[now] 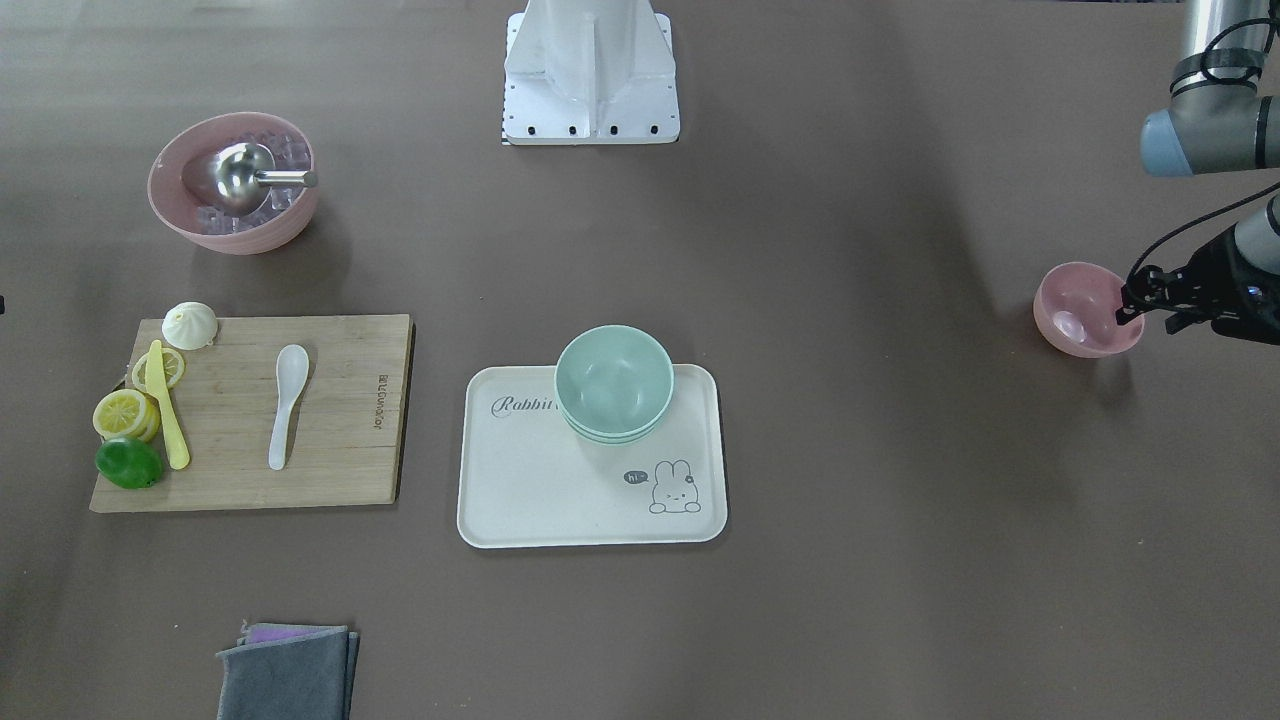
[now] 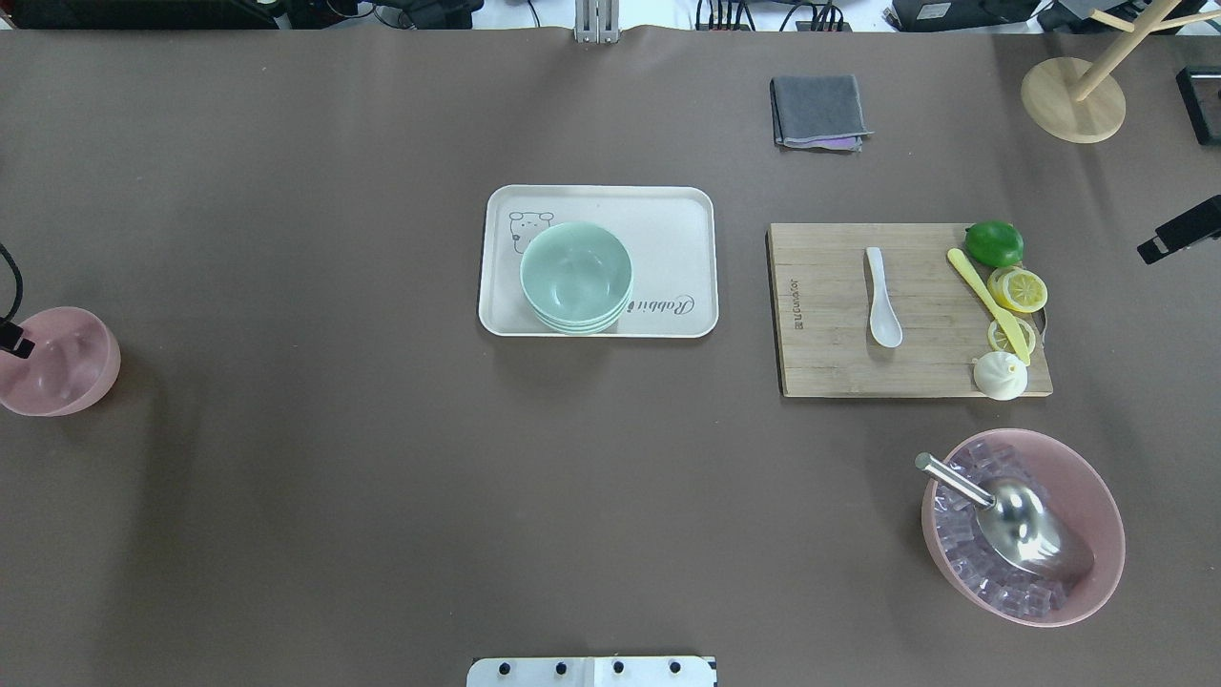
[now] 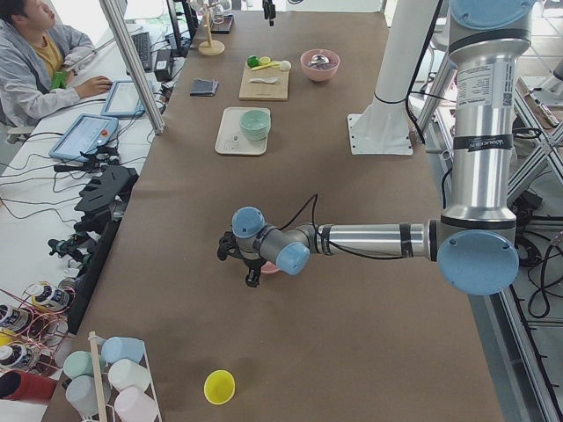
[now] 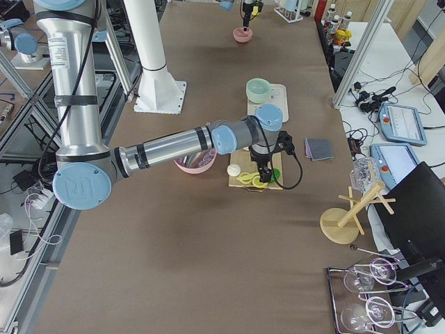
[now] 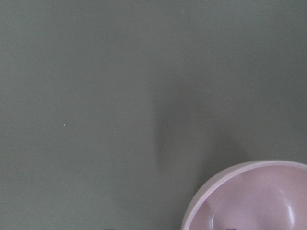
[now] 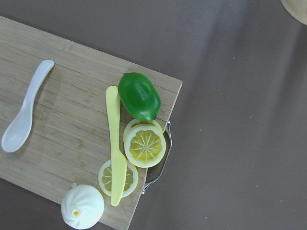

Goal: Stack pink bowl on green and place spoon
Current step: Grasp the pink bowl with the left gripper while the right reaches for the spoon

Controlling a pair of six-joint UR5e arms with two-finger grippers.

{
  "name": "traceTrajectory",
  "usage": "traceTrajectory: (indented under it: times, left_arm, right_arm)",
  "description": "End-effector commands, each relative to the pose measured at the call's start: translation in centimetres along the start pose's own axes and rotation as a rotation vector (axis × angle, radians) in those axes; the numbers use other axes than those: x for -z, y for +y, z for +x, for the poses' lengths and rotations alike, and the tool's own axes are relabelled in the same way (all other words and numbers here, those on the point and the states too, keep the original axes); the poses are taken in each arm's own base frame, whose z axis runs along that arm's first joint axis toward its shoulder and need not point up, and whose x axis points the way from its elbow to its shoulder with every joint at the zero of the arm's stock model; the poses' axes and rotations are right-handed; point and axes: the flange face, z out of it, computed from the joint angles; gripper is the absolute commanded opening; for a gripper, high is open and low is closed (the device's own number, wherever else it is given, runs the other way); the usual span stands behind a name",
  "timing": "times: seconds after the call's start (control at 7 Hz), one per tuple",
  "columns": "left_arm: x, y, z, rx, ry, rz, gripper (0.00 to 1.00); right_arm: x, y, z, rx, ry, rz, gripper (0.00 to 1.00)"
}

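Note:
A small pink bowl [image 1: 1075, 312] stands on the table at the robot's far left, and also shows in the overhead view [image 2: 59, 364] and the left wrist view [image 5: 254, 201]. My left gripper [image 1: 1130, 300] sits at its rim, with the jaws apart on either side of the rim. Stacked green bowls [image 1: 614, 380] stand on a white rabbit tray [image 1: 540, 490]. A white spoon [image 1: 288, 405] lies on the wooden cutting board [image 1: 340, 430]. My right gripper hovers above the board's outer end. Only its black fingers show in the overhead view.
A large pink bowl [image 1: 232, 182] with ice cubes and a metal scoop stands near the robot's right. A lime [image 6: 139, 96], lemon slices [image 6: 144, 144], a yellow knife [image 6: 115, 143] and a white bun [image 6: 82, 207] lie on the board. A folded grey cloth [image 1: 288, 672] lies across the table.

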Motion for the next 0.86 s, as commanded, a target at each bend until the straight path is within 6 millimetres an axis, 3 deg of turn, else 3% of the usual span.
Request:
traceTrajectory:
  times: [0.0, 0.14, 0.29, 0.43, 0.57, 0.71]
  left_arm:
    - [0.2, -0.3, 0.7, -0.01, 0.01, 0.003, 0.0]
    - [2.3, -1.3, 3.2, -0.047, 0.03, 0.038, 0.0]
    - [5.4, -4.3, 7.6, -0.083, 0.062, 0.072, 0.0]
    - [9.8, -9.7, 14.3, -0.05, 0.086, 0.075, 0.0]
    - [15.7, -14.9, 22.1, 0.012, 0.088, 0.082, 0.0]
    - [18.6, -17.2, 30.4, 0.093, 0.115, 0.069, 0.0]
  right_arm:
    - [-1.0, -0.2, -1.6, 0.001, -0.019, -0.018, 1.0]
    - [-1.2, -0.7, -2.3, 0.013, -0.021, -0.019, 1.0]
    - [-1.7, -2.1, -4.1, 0.04, -0.032, -0.023, 1.0]
    - [-2.8, -3.3, -7.0, 0.044, -0.049, -0.038, 1.0]
    - [-4.2, -4.1, -10.4, 0.038, -0.07, -0.06, 1.0]
    - [-6.3, -4.9, -14.9, 0.006, -0.097, -0.098, 0.99]
